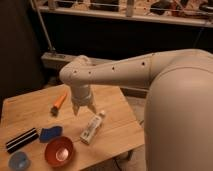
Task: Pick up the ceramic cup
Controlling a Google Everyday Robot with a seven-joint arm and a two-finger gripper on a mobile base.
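At the near left corner of the wooden tabletop (pixel 27 112), the ceramic cup (pixel 20 161) is sitting upright, dull grey-blue, with its lower part running off the view's bottom edge. Just beside it on the right, a larger shiny red bowl (pixel 60 151) is resting, not touching the cup. Behind the cup a black striped block (pixel 21 140) is lying next to a bright blue flat piece (pixel 50 133). Farther back an orange-handled tool (pixel 58 102) is lying, and a white bottle (pixel 92 128) is lying on its side to the right of the bowl. I am holding my end effector (pixel 84 110) above the middle of the tabletop, between the tool and the bottle, well apart from the cup. It is pointing down, released, fingers spread and grasping nothing.
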